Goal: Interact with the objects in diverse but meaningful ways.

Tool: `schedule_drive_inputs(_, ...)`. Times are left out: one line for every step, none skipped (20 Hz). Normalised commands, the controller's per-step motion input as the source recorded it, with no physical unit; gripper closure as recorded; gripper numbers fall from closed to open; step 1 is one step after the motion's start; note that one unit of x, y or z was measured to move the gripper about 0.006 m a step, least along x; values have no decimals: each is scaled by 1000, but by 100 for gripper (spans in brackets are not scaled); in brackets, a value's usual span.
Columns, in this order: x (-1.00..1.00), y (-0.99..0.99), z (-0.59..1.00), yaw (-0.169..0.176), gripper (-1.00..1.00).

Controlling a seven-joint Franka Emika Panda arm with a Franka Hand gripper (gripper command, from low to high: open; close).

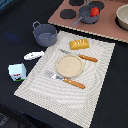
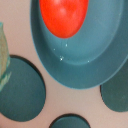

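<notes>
Striped beige placemat (image 1: 95,75) lies on a dark table (image 1: 15,20). Nearest on it is a fork (image 1: 65,80) with an orange handle, then a round tan plate (image 1: 69,65), then a knife (image 1: 80,56) just beyond the plate. A white-and-blue milk carton (image 1: 17,72) stands on the table off the mat's edge, toward the exterior view's left. Farther back a flat white fish (image 1: 33,55) lies on the table. A golden bread loaf (image 1: 79,44) sits at the mat's far edge. A grey two-handled pot (image 1: 45,34) stands beyond the mat's far corner. Farthest is a pink toy stove (image 1: 107,30) with dark round burners (image 2: 20,90). On it a red tomato (image 2: 64,16) rests in a shallow grey pan (image 2: 80,55). The gripper is open and holding nothing.
</notes>
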Motion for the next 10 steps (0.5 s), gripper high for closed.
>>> schedule_drive_inputs(160,-866,383,21,-100)
schedule_drive_inputs(149,-860,337,23,-100)
schedule_drive_inputs(171,-857,314,26,-100)
schedule_drive_inputs(226,-837,291,31,-100)
schedule_drive_inputs(251,-817,271,42,-100)
schedule_drive_inputs(251,-814,260,43,-100)
schedule_drive_inputs(237,-820,237,36,-100)
schedule_drive_inputs(243,-803,206,40,-100)
schedule_drive_inputs(249,-786,171,48,-100)
schedule_drive_inputs(266,-780,120,49,-100)
